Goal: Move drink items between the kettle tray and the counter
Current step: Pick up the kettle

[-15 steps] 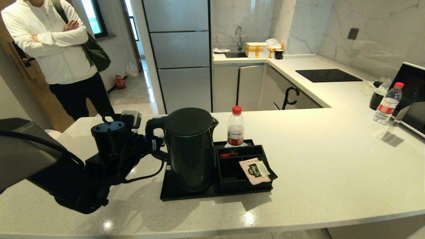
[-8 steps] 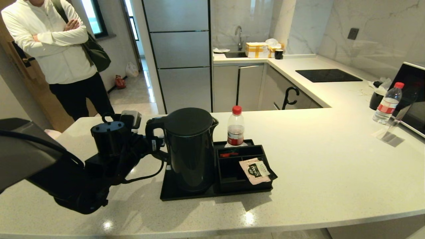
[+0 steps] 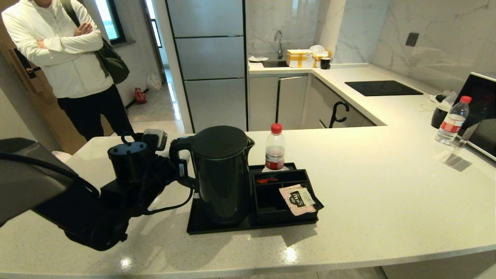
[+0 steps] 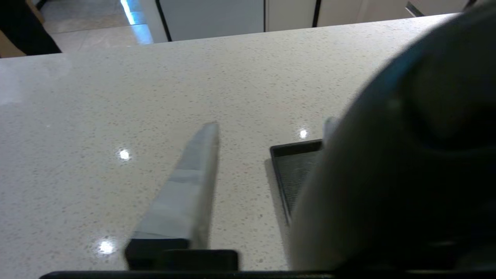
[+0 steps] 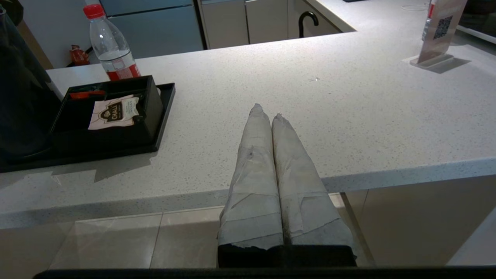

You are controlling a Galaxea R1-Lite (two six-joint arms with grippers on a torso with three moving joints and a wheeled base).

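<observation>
Kettle stands upright on the left part of the tray; tray sits on the counter. Small bottle with red cap stands at the tray's far edge, just behind the compartments; whether it is on the tray or just off it cannot be told. A pink sachet lies across the compartments.

Left gripper is at the kettle's handle. In the left wrist view one taped finger shows with a clear gap between it and the kettle's dark bulk; the other fingertip barely peeks out beside the kettle. Fingers spread, nothing clamped as far as can be seen.

Right gripper is idle near the counter's front edge, fingers pressed together, empty.

Judgement: nothing transferred yet. Both drink items remain at the tray. Grasp on the kettle is being set up, not closed; lift and placement on the counter remain, then the bottle.
</observation>
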